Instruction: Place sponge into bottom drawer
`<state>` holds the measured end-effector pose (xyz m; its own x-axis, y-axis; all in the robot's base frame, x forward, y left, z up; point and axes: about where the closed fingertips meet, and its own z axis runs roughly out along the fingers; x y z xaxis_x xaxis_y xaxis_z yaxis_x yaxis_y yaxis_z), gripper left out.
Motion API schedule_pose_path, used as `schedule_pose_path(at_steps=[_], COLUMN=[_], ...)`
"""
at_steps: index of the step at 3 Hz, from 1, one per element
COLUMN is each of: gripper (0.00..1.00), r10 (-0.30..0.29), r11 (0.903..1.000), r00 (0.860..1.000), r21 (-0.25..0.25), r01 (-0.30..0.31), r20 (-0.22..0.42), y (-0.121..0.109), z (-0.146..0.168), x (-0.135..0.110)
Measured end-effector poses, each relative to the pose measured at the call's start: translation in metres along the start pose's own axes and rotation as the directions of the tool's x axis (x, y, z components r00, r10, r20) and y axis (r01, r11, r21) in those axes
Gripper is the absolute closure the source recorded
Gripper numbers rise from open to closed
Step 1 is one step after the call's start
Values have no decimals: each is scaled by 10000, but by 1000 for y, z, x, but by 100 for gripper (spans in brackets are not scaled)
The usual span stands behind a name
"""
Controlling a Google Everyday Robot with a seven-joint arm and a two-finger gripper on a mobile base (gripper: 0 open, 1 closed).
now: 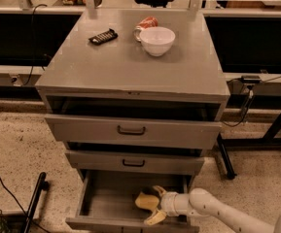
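While the gripper (152, 206) is sitting low inside the open bottom drawer (101, 205), its fingers are standing apart. The sponge (144, 201) is lying between them, unclamped.

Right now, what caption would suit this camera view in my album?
Robot's gripper and pale yellow sponge together inside the open bottom drawer of a grey cabinet.

The gripper (153, 205) in the bottom drawer (106, 204) partly hides the sponge (143, 201).
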<state>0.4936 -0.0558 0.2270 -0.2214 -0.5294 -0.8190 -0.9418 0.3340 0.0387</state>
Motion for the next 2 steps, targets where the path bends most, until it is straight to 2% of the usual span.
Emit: schedule_pose_path(at_steps=[1,2], gripper=[0,0], r10=[-69,-213], r11=[9994,9994], r00=[9998,9994], r21=[-346,-259], r01=[75,220], r20=[178,267], y=[6,13], z=[-4,-29], x=[-6,-21])
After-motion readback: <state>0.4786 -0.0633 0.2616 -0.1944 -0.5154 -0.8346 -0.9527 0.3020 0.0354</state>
